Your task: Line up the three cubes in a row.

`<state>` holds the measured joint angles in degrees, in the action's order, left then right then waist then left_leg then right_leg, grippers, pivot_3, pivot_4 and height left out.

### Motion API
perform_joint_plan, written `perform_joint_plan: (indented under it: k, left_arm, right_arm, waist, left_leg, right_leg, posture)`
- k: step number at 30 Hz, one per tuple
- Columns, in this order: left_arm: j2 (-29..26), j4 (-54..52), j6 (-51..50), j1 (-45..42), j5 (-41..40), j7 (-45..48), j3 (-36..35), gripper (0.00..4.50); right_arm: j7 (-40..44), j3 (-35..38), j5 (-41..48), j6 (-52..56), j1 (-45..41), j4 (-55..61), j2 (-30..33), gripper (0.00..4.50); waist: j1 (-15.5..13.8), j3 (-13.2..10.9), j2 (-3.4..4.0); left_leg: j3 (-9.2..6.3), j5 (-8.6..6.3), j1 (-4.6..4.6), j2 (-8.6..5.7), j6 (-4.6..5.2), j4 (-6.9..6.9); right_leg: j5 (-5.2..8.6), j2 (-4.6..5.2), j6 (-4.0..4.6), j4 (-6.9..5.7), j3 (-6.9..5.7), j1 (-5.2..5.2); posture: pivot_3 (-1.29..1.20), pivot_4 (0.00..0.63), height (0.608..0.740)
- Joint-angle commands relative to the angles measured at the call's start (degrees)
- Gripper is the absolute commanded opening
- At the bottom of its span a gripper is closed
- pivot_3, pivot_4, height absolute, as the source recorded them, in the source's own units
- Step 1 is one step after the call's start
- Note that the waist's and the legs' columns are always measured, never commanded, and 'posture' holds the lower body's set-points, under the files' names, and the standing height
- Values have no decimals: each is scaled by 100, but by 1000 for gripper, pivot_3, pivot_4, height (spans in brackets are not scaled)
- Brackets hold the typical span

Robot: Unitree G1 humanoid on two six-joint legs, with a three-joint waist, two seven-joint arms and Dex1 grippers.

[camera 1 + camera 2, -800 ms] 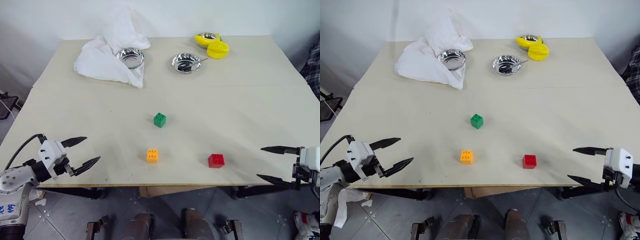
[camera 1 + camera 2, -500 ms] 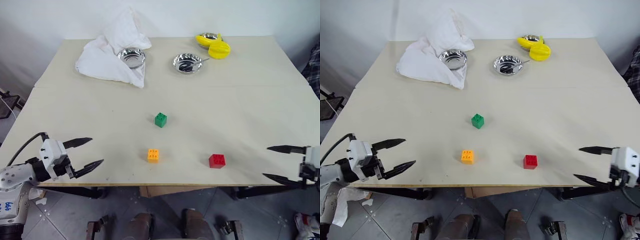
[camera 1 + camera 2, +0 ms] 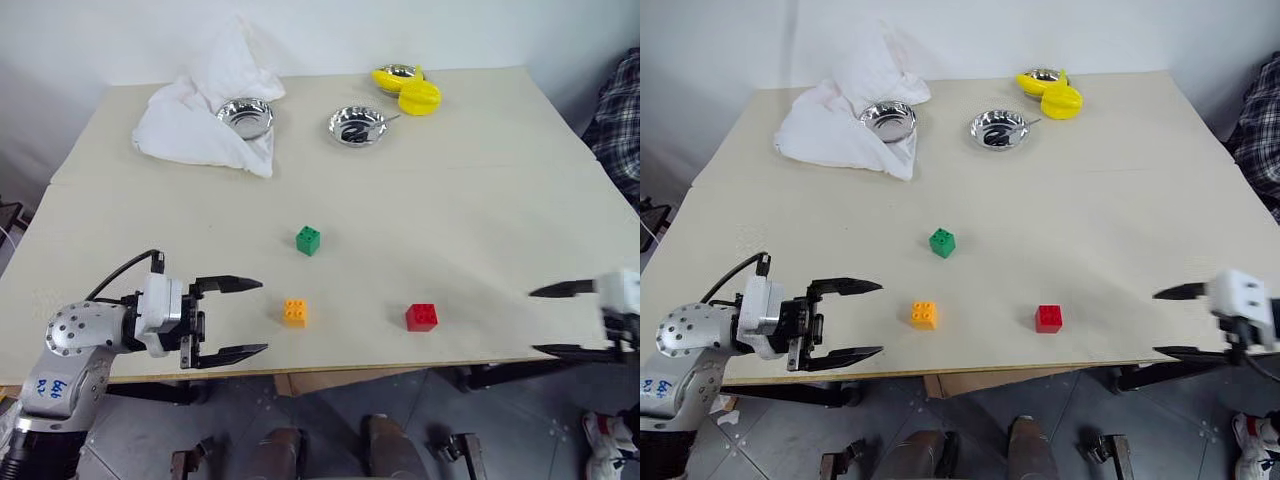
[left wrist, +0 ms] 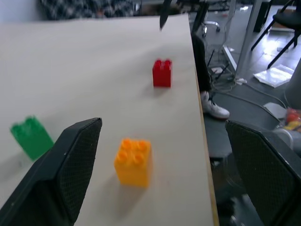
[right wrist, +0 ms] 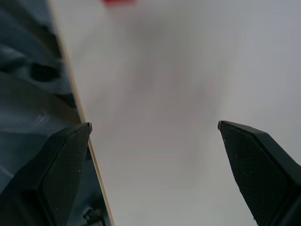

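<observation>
Near the tabletop's [image 3: 480, 200] front edge the orange cube [image 3: 295, 312] and red cube [image 3: 421, 317] sit well apart, the green cube [image 3: 308, 240] farther in, while the left gripper [image 3: 246, 317] beside the orange one and the right gripper [image 3: 556, 321] at the front right corner both hold their fingers wide apart, empty.

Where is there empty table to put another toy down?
The widest bare patch lies between the green cube and the steel bowls farther back. There is also room to the right of the red cube, toward the right tool. The far edge, with the white cloth, is crowded.
</observation>
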<state>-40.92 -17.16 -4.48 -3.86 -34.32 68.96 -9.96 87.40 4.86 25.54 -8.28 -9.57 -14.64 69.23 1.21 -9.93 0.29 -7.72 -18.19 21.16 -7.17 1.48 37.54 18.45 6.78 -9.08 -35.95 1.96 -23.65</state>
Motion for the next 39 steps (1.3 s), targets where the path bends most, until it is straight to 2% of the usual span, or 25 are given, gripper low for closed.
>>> perform_joint_plan:
  k: [1,6,13,16,22,24,30,39]
  left_arm:
    - [83,115,244,110,57,65,-35,4461]
    - [239,224,445,346,158,17,-38,4461]
    - [358,95,545,663,176,-54,-38,4461]
    - [359,75,539,675,166,-91,-61,4500]
    - [353,151,568,603,203,-91,-50,4500]
    - [359,175,574,574,213,-93,-49,4500]
    - [361,226,596,502,239,-108,-47,4500]
    - [390,266,594,341,303,-124,34,4500]
  right_arm:
    - [-303,-452,-378,1245,-269,1225,173,4500]
    - [-686,-1002,-748,2115,-858,1975,-230,4500]
    - [-962,-1375,-1096,2650,-1325,2330,-706,4500]
    - [-921,-1431,-1165,2662,-1385,2327,-741,3877]
    - [-870,-1446,-1173,2725,-1463,2333,-830,1832]
    - [-868,-1432,-1180,2737,-1474,2307,-865,1448]
    - [-805,-1474,-1269,2610,-1694,2036,-976,1453]
    - [-317,-2142,-2149,1431,-3290,-156,-1604,1453]
  waist:
    - [-74,0,0]
    - [-182,-4,-7]
    - [-283,-5,-9]
    - [-277,-5,-10]
    - [-257,-5,-10]
    - [-257,-5,-10]
    - [-257,-5,-10]
    - [-227,-6,-10]
  left_leg:
    - [-2,-4,1,7,-6,3]
    - [0,-8,9,10,-4,6]
    - [-1,-12,13,11,-1,17]
    - [-1,-12,14,10,0,19]
    - [0,-14,13,14,-3,18]
    - [0,-14,13,16,-3,17]
    - [1,-14,13,16,-3,18]
    - [11,-15,8,23,-5,15]
  right_leg:
    - [-2,-7,3,1,-1,0]
    - [-3,-9,7,7,-1,-5]
    - [-7,-10,12,7,-3,-4]
    - [-8,-10,13,7,-4,-3]
    - [-8,-13,13,7,-4,-5]
    - [-8,-14,14,7,-4,-5]
    - [-9,-15,14,7,-4,-4]
    - [-10,-19,17,6,-4,-7]
  posture:
    - [0,150,740]
    - [0,150,740]
    - [0,150,740]
    - [0,150,740]
    - [0,150,740]
    - [0,150,740]
    - [0,150,740]
    - [0,150,740]
